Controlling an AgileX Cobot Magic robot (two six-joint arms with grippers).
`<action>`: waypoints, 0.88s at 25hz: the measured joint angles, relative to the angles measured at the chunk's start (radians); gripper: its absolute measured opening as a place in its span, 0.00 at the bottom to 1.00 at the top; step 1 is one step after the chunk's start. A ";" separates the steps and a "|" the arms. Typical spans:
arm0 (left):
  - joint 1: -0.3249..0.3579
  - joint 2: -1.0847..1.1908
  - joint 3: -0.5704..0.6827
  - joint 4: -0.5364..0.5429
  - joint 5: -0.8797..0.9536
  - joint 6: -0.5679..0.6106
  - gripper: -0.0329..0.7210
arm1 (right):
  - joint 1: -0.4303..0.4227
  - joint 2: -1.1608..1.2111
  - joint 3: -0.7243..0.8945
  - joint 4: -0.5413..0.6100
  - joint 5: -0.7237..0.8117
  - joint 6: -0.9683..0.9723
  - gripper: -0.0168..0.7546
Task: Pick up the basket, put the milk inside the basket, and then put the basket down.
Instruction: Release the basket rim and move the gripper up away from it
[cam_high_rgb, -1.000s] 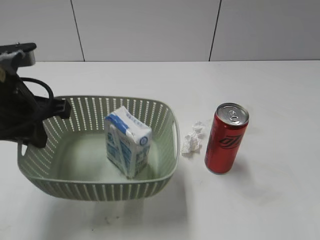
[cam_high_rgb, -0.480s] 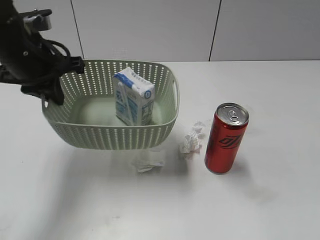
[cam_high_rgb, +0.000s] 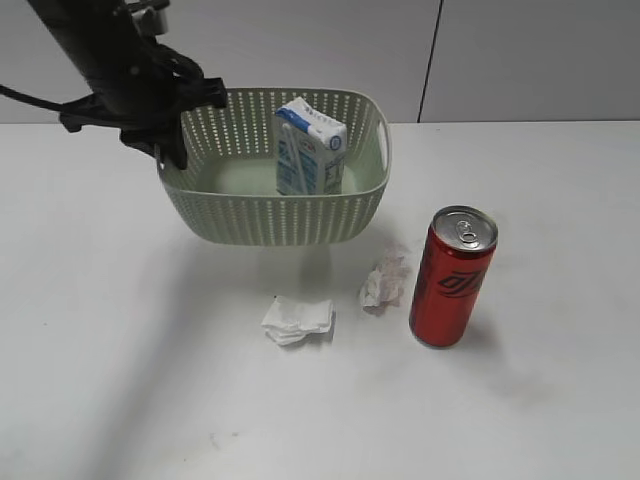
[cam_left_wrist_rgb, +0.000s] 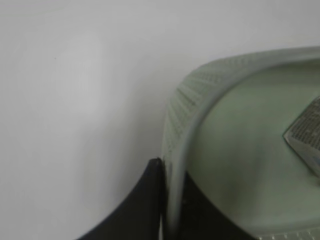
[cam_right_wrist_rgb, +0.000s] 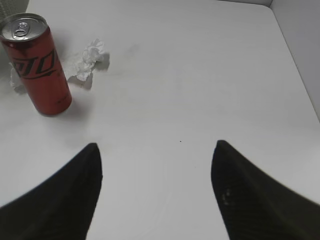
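Observation:
The pale green basket (cam_high_rgb: 270, 215) hangs in the air above the table, held by its left rim. The white-and-blue milk carton (cam_high_rgb: 310, 148) stands inside it. My left gripper (cam_high_rgb: 168, 140) is shut on the basket's left wall; in the left wrist view the jaws (cam_left_wrist_rgb: 170, 200) pinch the basket rim (cam_left_wrist_rgb: 200, 105), and a corner of the milk (cam_left_wrist_rgb: 305, 132) shows at the right. My right gripper (cam_right_wrist_rgb: 156, 150) is open and empty above bare table; it does not show in the exterior view.
A tall red soda can (cam_high_rgb: 452, 277) stands at the right, also in the right wrist view (cam_right_wrist_rgb: 36, 62). Two crumpled white paper scraps lie on the table (cam_high_rgb: 298, 319) (cam_high_rgb: 385, 280), one under where the basket was.
My left gripper has carried the basket with the milk toward the back right. A paper scrap that lay under the basket has come into view.

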 joint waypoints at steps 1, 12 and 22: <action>0.000 0.022 -0.023 -0.005 0.000 0.000 0.05 | 0.000 0.000 0.000 0.000 0.000 0.000 0.72; 0.032 0.193 -0.119 -0.051 -0.003 0.002 0.05 | 0.000 0.000 0.001 0.001 -0.003 0.000 0.72; 0.034 0.234 -0.121 -0.062 -0.018 0.030 0.05 | 0.000 0.000 0.001 0.002 -0.003 0.000 0.72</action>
